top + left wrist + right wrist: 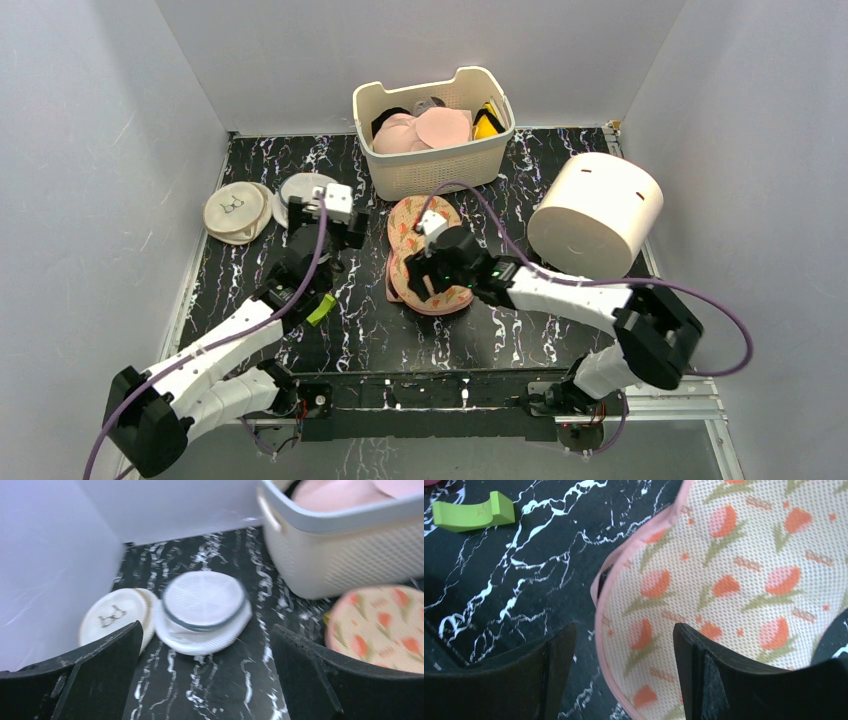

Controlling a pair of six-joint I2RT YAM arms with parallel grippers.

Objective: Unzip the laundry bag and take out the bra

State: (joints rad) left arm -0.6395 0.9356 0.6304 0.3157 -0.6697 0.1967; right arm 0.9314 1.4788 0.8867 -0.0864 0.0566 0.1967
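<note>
The laundry bag [412, 222], peach with an orange print and pink edging, lies flat on the black marbled table in front of the basket. My right gripper [416, 277] hangs over its near lobe. In the right wrist view the gripper [624, 675] is open and straddles the bag's pink edge. One finger [706, 672] is over the bag [734, 580], and the other is over bare table. My left gripper [352, 232] is open and empty just left of the bag. Its wrist view [207, 680] shows the bag [385, 630] at the right. The bra is hidden.
A cream slotted basket [440, 165] at the back holds pale pink cups [420, 130] and a yellow-and-black item [487, 122]. Two round white mesh discs [202, 605] [117, 617] lie at the far left. A large white cylinder [595, 215] stands at the right. A green block [474, 512] lies near the left arm.
</note>
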